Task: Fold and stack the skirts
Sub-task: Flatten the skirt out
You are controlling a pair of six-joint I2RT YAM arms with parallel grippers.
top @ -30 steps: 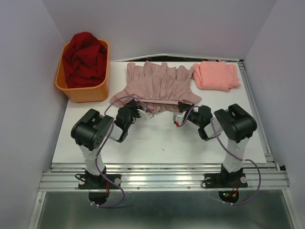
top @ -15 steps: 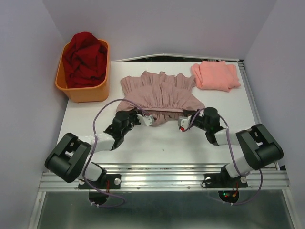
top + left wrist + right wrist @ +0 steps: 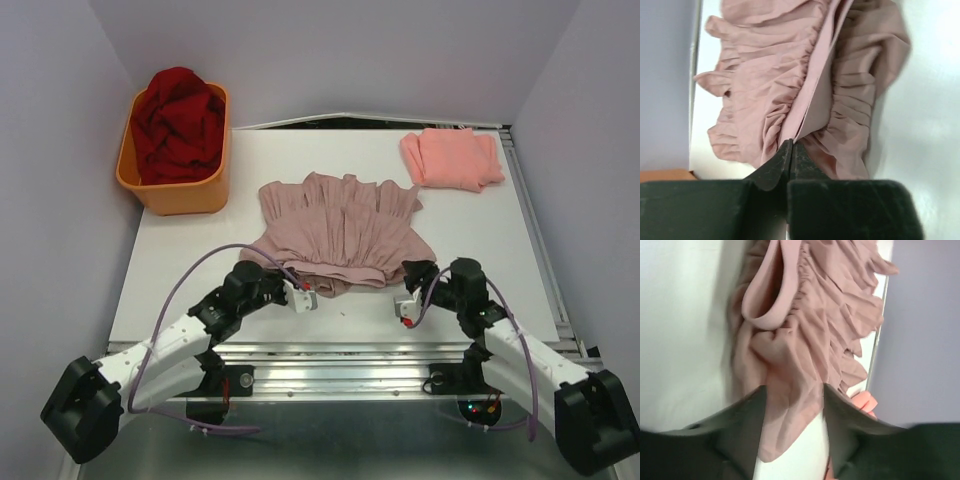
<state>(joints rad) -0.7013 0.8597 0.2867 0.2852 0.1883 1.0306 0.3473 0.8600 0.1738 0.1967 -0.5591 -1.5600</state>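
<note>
Left wrist: left claw [image 3: 791, 145] clamps band [image 3: 812, 95] of dusty mauve-pink gathered cloth skirt [image 3: 765, 75] | Right wrist: right claw [image 3: 792, 395] parted, cloth between fingers [image 3: 740, 430]

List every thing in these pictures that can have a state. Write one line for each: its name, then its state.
mauve skirt: spread out, not folded, near edge pinched at one side.
salmon skirt: folded, lying apart at the far right.
orange tub: upright, full.
red cloth: crumpled, heaped in the orange tub.
left gripper: shut on the mauve skirt's band.
right gripper: open, mauve skirt cloth lying between its fingers.
</note>
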